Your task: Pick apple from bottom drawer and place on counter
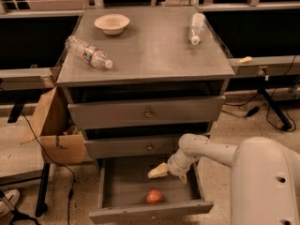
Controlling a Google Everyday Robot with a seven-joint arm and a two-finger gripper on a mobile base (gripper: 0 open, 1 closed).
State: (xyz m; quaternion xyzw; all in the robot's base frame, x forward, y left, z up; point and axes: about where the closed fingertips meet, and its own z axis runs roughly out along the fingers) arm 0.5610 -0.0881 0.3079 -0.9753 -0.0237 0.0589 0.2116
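Apple (154, 196) lies on the floor of the bottom drawer (150, 213), near its front panel and a little right of the middle. That drawer is pulled well out from the grey cabinet. The gripper (168, 175) hangs inside the drawer opening, above and just behind the apple and not touching it. Its two pale fingers (157, 172) are spread apart with nothing between them. The white arm (211, 151) reaches in from the right, out of the robot's bulky body (267, 182) at the lower right corner.

Above, the middle drawer (147, 146) and the top drawer (147, 112) each stand slightly ajar, with a dark gap over each front. The counter (150, 46) is a matte grey slab. It carries a beige bowl (112, 23) near the back left, a clear plastic bottle (88, 52) lying on its side near the left edge, and a second bottle (197, 28) lying near the back right.

An open cardboard box (56, 130) sits against the cabinet's left side. The floor (234, 121) is pale and speckled, and black cables (276, 116) trail across it at the right. Long dark benches run behind the cabinet on both sides
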